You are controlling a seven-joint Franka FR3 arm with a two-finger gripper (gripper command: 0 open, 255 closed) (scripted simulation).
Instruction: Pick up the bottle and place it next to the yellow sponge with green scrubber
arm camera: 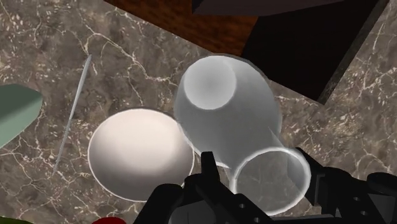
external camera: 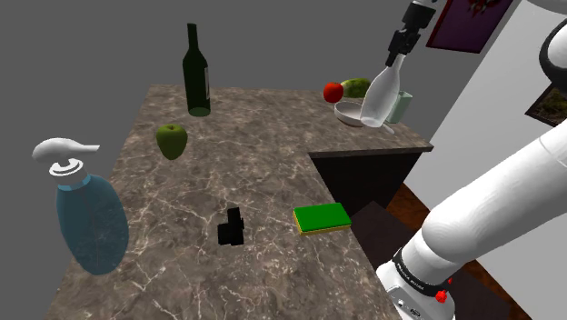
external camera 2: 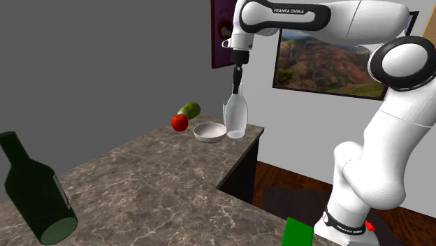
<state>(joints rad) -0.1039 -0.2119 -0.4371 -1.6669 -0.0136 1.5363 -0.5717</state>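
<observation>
Two bottles are counted, a dark green one standing on the marbled counter and a clear bottle. One yellow sponge with a green top, one white bowl, one green apple and one blue soap dispenser are also seen. The clear bottle is colourless and translucent, wide-bodied and narrow-necked. It is found at the counter's far corner, just beside the bowl and slightly tilted. Its neck is clasped by the black gripper, which is pointed downward from the outstretched arm.
</observation>
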